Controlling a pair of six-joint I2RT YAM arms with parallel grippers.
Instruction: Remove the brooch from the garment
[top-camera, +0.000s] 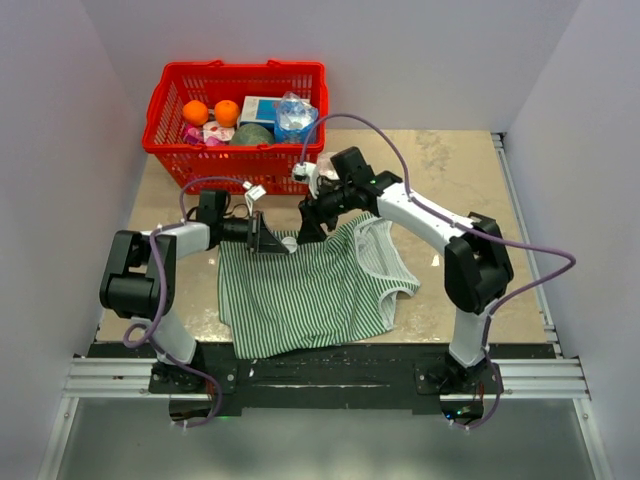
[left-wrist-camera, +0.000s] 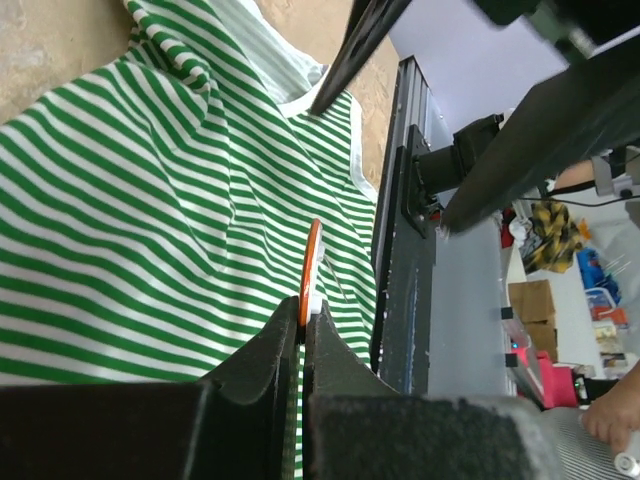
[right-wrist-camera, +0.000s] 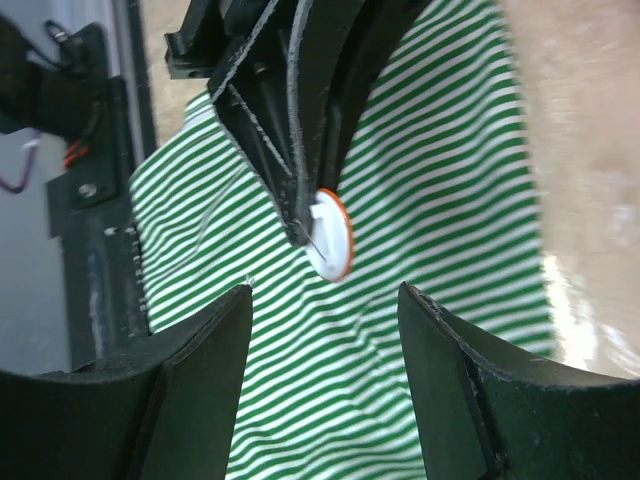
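The garment (top-camera: 300, 295), a green-and-white striped top, lies flat on the table in front of both arms. My left gripper (left-wrist-camera: 303, 325) is shut on the brooch (left-wrist-camera: 311, 270), seen edge-on as a thin orange-and-white disc sticking up from the fingertips above the cloth. In the right wrist view the brooch (right-wrist-camera: 333, 235) shows its white face with a thin pin wire and an orange rim, held by the left fingers (right-wrist-camera: 290, 150) over the stripes (right-wrist-camera: 400, 380). My right gripper (right-wrist-camera: 325, 300) is open just short of the brooch, with nothing between its fingers. From above, both grippers (top-camera: 290, 243) (top-camera: 308, 232) meet over the garment's far edge.
A red basket (top-camera: 235, 120) with oranges, a bottle and packets stands at the table's back left. The black mounting rail (top-camera: 320, 365) runs along the near edge. White walls close in both sides. Bare tan tabletop (top-camera: 450, 170) lies at the back right.
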